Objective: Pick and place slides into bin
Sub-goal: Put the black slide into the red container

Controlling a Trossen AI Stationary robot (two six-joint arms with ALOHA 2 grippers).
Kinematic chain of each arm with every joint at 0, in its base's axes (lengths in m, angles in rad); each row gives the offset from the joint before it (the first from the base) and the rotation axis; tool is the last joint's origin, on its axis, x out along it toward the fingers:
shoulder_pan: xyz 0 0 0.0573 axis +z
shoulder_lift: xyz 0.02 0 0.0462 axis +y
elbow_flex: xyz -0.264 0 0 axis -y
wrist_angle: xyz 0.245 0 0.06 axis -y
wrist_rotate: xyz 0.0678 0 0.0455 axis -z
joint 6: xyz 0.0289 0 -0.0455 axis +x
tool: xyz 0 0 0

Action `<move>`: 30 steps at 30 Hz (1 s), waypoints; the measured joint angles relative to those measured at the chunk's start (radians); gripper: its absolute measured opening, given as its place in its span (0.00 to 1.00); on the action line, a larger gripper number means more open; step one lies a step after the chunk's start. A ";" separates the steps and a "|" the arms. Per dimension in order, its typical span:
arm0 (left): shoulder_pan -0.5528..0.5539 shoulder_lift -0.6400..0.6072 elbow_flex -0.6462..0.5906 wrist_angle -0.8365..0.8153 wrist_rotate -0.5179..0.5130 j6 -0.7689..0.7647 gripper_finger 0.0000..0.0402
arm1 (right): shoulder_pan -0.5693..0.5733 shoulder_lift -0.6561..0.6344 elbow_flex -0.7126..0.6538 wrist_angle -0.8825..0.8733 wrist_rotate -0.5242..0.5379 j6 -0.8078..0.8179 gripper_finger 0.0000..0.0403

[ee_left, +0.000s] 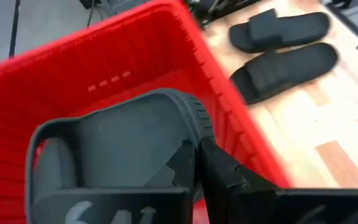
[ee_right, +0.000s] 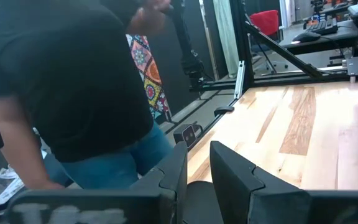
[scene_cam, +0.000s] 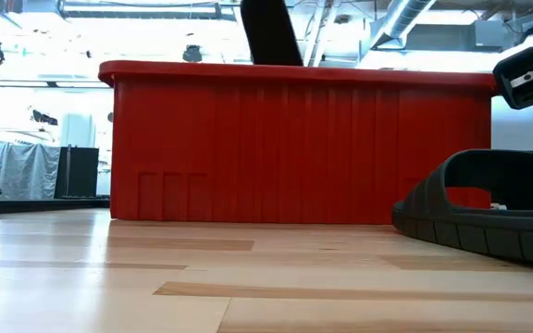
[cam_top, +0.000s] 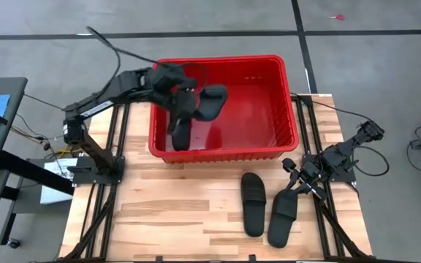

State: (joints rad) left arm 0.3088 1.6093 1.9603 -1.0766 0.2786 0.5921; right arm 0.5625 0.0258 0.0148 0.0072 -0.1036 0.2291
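Observation:
The red bin (cam_top: 283,95) stands at the table's far middle; it also shows in the low view (scene_cam: 294,148). My left gripper (cam_top: 183,108) is over the bin's left half, shut on a black slide (ee_left: 123,137). The high view shows a slide (cam_top: 181,130) there; I cannot tell whether it is the held one. Two more slides lie on the table near the bin, one (cam_top: 253,204) and one (cam_top: 283,215). My right gripper (cam_top: 296,186) is at the right slide's far end, its fingers close together above a dark edge (ee_right: 199,190). My left gripper pinches the slide's sole rim (ee_left: 194,134) between its two fingers, beside the strap. The slide is above the bin, higher than its rim, and lies across the fingers. My right gripper hangs over the right slide's far end (cam_top: 291,196), coming slanting from the table's right. The slide lies on the table (scene_cam: 489,208). The slide is mostly below the wrist view.
A person in a black shirt and jeans (ee_right: 73,81) stands beside the table. Bare wood lies to the left of the two slides (cam_top: 174,212). The arms' black frames run along both table sides.

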 joint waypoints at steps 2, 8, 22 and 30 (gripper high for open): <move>0.047 -0.001 -0.086 0.080 0.034 0.010 0.00 | 0.000 0.000 0.000 0.000 0.000 0.000 0.16; 0.135 0.000 -0.313 0.319 0.083 0.031 0.00 | 0.000 0.000 0.000 0.000 0.000 0.000 0.16; 0.217 -0.001 -0.662 0.622 -0.024 0.105 0.00 | 0.000 0.000 0.000 0.000 0.000 0.000 0.16; 0.208 -0.001 -0.790 0.628 -0.063 0.112 0.00 | 0.000 0.000 0.000 0.000 0.000 0.000 0.16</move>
State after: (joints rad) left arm 0.5171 1.6081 1.1698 -0.4490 0.2156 0.7040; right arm 0.5625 0.0257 0.0149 0.0074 -0.1036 0.2291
